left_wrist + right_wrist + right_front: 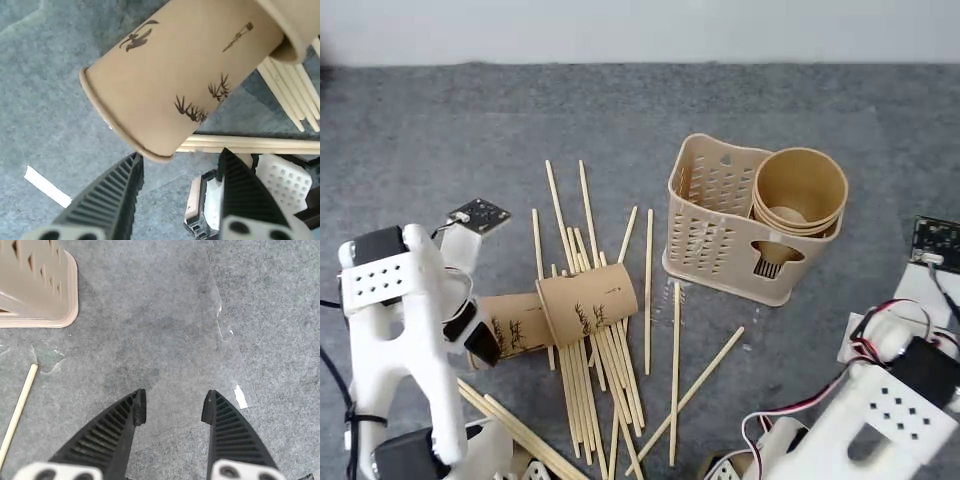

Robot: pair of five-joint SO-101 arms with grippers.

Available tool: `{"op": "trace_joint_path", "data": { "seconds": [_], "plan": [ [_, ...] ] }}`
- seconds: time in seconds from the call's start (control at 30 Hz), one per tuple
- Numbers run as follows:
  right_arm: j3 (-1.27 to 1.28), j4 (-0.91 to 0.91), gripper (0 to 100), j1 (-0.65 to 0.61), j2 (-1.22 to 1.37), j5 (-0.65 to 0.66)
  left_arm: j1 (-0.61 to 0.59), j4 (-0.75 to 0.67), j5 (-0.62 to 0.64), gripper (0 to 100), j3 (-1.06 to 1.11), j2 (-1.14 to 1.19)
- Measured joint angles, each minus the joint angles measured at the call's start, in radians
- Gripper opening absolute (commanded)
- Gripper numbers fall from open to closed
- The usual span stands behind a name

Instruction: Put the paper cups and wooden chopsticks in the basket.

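At the front-left of the grey surface (420,130), the left hand (181,157) sits low w/ its jaws spread wide, nothing pinched. A paper cup (185,75) lies on its side right ahead of it, rim end toward the hand. The rolled rim is just at the fingertips (120,190), closer to one finger than the other, and the cup's body stretches away from the hand. Can't tell whether a finger actually touches the rim.

A second cup (588,305) also lies on its side, its mouth overlapping the first cup's base end. It rests on top of the chopsticks (590,390), which lie scattered in a loose fan across the middle of the surface. Some run under both cups, and a few pass close by the left arm's base.

The basket (705,215) stands upright behind & to the right of the pile, well apart from the left hand. Its right compartment holds stacked cups (800,190), upright, mouths up.

Front-right, the right hand (172,407) hangs over bare surface, jaws spread as well, gripping nothing. A corner of the basket is ahead of it & off to one side, not btw the fingers. A lone chopstick (20,410) lies out on that same side, clear of the finger. A small white scrap (240,396) lies on the surface just beside the other finger.
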Motion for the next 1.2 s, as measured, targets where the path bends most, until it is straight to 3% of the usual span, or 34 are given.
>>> {"op": "trace_joint_path", "data": {
  "seconds": [0.33,0.53,0.73,1.2],
  "plan": [
    [0.000,0.000,19.8,0.000,0.000,0.000,0.037,0.000,-0.080,23,0.074,0.000],
    [0.000,0.002,19.8,0.000,0.000,0.000,0.037,-0.002,-0.098,6,0.074,0.000],
    [0.000,0.018,19.8,0.000,0.000,0.000,0.037,-0.002,-0.098,2,0.032,0.000],
    [0.000,0.018,19.8,0.000,0.000,0.000,0.092,-0.002,-0.098,1,0.031,0.000]
  ]
}}
